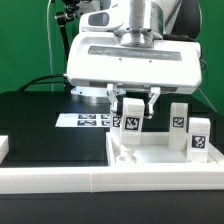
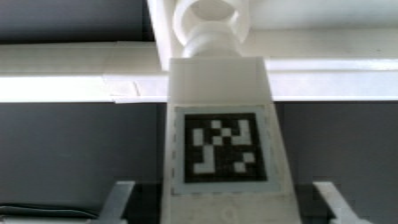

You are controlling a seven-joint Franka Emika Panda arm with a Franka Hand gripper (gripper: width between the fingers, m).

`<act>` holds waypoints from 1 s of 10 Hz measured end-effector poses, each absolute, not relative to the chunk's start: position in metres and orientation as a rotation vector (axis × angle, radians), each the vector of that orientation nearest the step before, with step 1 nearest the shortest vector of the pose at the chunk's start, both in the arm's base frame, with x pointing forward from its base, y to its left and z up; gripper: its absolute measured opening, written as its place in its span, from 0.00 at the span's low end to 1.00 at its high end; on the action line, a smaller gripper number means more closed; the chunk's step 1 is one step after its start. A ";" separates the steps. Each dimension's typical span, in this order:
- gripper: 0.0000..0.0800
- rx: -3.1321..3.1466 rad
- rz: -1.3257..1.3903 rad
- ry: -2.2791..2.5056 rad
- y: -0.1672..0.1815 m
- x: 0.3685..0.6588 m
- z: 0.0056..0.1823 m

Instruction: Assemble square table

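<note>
Fingers (image 1: 113, 98) of the gripper (image 1: 131, 101) clamp a tagged white leg (image 1: 131, 117) from both sides, holding it upright. In the wrist view, the leg (image 2: 222, 130) fills the space between the two fingers (image 2: 118, 199), its tag facing the camera and its knobbed end pointing away. Below the fingers lies the white slab (image 1: 165, 152). Two more legs (image 1: 179, 120) (image 1: 200, 138) stand on it, on the exterior view's right of the fingers. The marker board (image 1: 88, 121) lies on the black table (image 1: 40, 130), on their other side.
</note>
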State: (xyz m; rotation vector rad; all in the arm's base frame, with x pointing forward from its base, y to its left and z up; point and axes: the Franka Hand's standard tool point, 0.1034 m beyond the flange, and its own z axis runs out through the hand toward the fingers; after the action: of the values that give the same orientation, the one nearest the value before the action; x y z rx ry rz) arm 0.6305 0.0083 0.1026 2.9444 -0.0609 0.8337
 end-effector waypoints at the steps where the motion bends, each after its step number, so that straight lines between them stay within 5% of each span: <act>1: 0.36 2.944 0.829 -0.058 0.008 0.629 0.101; 10: 0.36 2.940 0.802 -0.039 0.009 0.623 0.081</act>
State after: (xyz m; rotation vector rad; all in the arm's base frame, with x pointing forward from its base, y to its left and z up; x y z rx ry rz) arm 0.6233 0.0089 0.0812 2.9400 -0.0387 0.8022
